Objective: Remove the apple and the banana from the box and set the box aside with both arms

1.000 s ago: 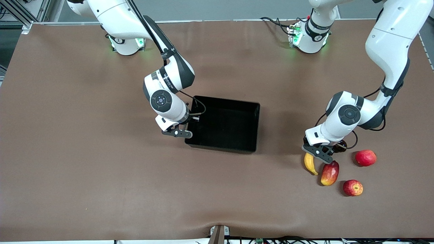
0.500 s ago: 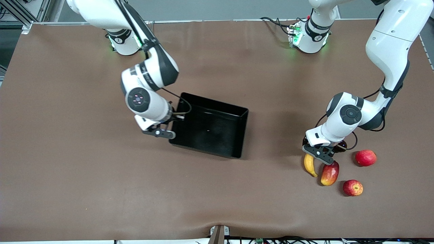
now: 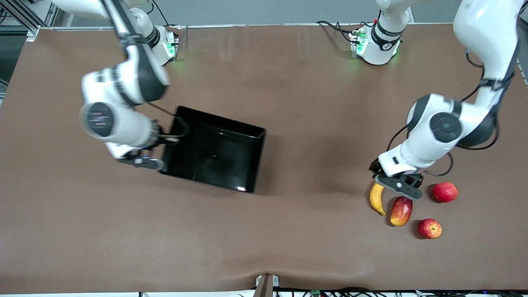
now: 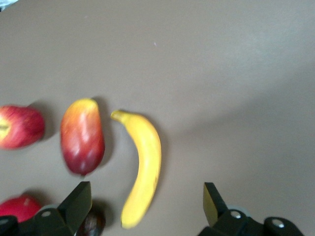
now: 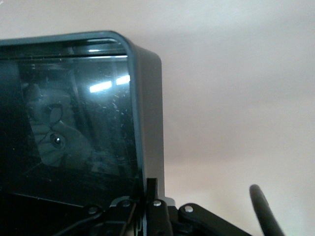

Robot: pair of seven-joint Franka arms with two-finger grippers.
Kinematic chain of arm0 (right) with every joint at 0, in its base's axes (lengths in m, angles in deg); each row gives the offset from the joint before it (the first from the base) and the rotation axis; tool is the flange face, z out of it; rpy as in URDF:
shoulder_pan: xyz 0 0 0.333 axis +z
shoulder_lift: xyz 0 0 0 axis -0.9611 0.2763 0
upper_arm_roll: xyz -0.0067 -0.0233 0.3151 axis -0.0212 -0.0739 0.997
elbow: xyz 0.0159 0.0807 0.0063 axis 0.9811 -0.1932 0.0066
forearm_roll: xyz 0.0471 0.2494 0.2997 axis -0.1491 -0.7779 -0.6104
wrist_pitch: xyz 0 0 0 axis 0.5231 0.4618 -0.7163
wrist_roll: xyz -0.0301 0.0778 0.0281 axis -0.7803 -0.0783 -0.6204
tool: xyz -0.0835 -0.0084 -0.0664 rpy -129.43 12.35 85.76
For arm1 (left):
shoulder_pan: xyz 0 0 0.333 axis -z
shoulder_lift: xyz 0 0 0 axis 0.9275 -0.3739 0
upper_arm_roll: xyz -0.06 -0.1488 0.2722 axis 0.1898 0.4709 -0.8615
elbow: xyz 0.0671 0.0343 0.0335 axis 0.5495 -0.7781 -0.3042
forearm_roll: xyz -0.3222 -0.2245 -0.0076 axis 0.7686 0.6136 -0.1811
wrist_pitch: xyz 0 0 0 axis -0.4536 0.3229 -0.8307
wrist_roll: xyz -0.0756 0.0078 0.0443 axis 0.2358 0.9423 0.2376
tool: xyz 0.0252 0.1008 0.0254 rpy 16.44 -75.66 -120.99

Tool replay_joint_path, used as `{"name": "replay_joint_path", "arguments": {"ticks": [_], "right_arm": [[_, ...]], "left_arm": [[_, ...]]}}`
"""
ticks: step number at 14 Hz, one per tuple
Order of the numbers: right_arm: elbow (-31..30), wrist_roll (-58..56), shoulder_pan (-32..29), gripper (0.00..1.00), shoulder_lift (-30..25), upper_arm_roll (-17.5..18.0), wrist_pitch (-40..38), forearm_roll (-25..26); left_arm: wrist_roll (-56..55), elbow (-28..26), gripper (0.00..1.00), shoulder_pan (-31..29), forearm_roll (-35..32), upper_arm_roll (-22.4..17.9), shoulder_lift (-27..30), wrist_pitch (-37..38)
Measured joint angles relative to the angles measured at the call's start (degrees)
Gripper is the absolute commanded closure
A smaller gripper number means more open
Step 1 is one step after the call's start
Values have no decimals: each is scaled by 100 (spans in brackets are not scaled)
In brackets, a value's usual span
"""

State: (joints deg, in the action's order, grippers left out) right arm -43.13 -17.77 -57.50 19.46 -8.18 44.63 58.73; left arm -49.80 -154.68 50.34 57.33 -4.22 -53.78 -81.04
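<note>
The black box (image 3: pixel 222 122) is held up over the brown table, turned at an angle. My right gripper (image 3: pixel 159 163) is shut on the box wall at the right arm's end; the right wrist view shows the fingers (image 5: pixel 150 189) clamped on that wall (image 5: pixel 147 98). My left gripper (image 3: pixel 394 183) is open over the yellow banana (image 3: pixel 376 200). In the left wrist view the banana (image 4: pixel 145 164) has one end between the spread fingers of that gripper (image 4: pixel 145 204). The small streaked apple (image 3: pixel 429 228) lies nearest the front camera and also shows in the left wrist view (image 4: pixel 19 127).
A red-yellow mango (image 3: pixel 401 210) lies beside the banana, between it and the apple. A larger plain-red fruit (image 3: pixel 444 192) lies toward the left arm's end. A small dark round fruit (image 4: pixel 91 223) sits by one left finger.
My right arm has lifted and carried the box toward the right arm's end of the table, and it has turned a little. My left gripper has shifted slightly and lifted over the banana.
</note>
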Motion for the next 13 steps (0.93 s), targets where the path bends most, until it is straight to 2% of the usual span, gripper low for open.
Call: {"name": "replay_joint_path", "arguments": {"ticks": [3, 8, 10, 13], "right_arm": [[-64, -1504, -1134, 100, -116, -18, -135, 4], [-501, -3635, -2771, 100, 50, -23, 490, 10], [-523, -4084, -3237, 100, 290, -21, 708, 9], [-544, -4458, -3616, 100, 701, -9, 1032, -33]], "left_arm": [[-263, 655, 0, -16, 179, 4, 276, 1108], [-762, 953, 0, -8, 523, 23, 732, 1870], [-780, 1080, 0, -16, 621, 13, 977, 2231], [-780, 1290, 0, -20, 639, 8, 1224, 2563]]}}
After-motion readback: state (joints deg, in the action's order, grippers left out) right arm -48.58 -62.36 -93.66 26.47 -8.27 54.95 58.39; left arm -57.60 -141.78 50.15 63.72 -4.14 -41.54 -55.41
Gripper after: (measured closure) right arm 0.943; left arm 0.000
